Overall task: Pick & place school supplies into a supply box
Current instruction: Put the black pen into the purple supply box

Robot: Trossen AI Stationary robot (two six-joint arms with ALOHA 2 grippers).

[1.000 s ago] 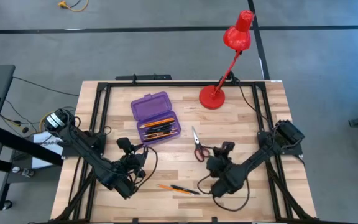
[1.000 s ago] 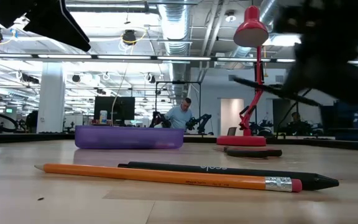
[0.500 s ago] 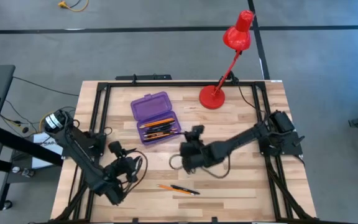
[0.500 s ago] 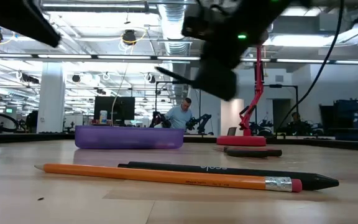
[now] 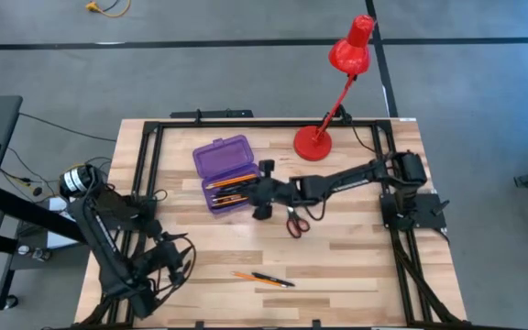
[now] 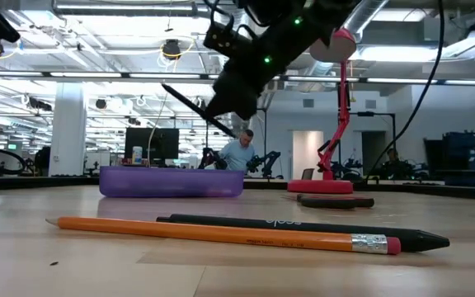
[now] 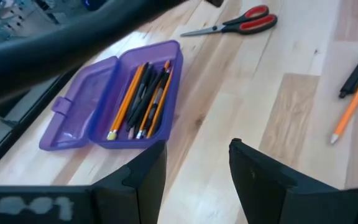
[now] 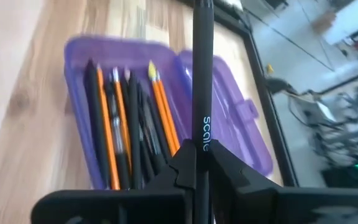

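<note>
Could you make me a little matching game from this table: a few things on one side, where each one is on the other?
Things:
1. scissors
2. black pen
3. orange pencil
4. lamp

Places:
A. standing at the table's far edge
B. lying on the wood beside another black pen, near the front edge
C. pinched in the right gripper above the open purple box
D. flat on the wood in the middle of the table

Pairs: 1-D, 2-C, 3-B, 4-A
</note>
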